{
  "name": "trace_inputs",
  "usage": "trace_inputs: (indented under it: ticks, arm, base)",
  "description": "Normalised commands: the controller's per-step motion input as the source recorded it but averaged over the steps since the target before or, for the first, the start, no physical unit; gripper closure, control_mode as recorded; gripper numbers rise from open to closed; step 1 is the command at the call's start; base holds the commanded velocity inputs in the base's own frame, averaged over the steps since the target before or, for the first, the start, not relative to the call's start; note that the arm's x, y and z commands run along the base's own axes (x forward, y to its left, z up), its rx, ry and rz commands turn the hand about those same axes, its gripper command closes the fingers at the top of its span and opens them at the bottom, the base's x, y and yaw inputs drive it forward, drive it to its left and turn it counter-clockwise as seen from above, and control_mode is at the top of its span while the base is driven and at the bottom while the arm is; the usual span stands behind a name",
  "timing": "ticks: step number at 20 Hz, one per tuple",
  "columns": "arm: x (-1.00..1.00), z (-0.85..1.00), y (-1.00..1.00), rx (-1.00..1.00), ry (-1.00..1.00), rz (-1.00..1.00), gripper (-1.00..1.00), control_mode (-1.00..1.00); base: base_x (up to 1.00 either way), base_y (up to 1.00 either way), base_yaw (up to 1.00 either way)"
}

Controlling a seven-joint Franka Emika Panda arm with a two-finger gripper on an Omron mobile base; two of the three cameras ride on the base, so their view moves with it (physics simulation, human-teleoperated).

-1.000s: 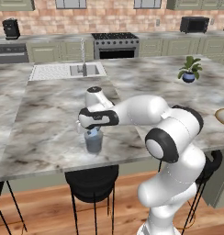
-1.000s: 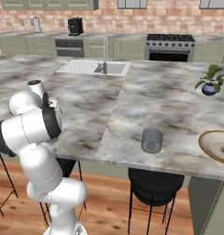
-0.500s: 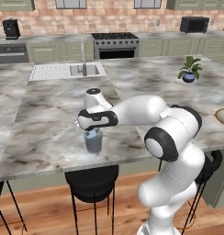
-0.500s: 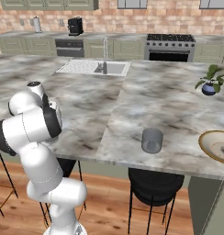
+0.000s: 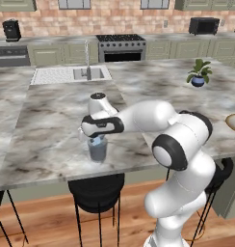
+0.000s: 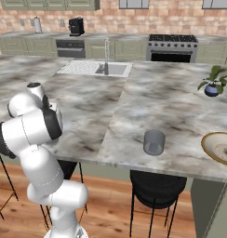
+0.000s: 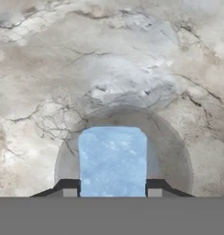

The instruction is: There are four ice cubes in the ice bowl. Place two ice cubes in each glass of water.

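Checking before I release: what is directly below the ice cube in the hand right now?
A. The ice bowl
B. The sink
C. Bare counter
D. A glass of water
D. In the hand view, the ice cube sits between the fingertips with the round rim of a glass of water circling it below; the left base view shows the hand right above that glass.

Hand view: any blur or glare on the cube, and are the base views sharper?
Hand view: ice cube between the claw tips is soft-edged, no glare, over the glass. Left base view: soft render, faint shadow under the glass. Right base view: second glass is equally soft.
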Motion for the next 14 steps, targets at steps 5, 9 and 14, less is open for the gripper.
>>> trace_inputs:
  ticks: [5, 9, 14]
  arm:
    - [-0.19, 0.00, -0.01, 0.01, 0.00, -0.02, -1.00, -1.00]
    - [-0.20, 0.00, -0.07, 0.01, 0.00, -0.02, -1.00, -1.00]
    - [-0.09, 0.00, -0.23, 0.02, 0.00, -0.02, -1.00, -1.00]
  base:
    - [0.00, 0.00, 0.00]
    - [0.00, 0.00, 0.00]
    - [0.00, 0.00, 0.00]
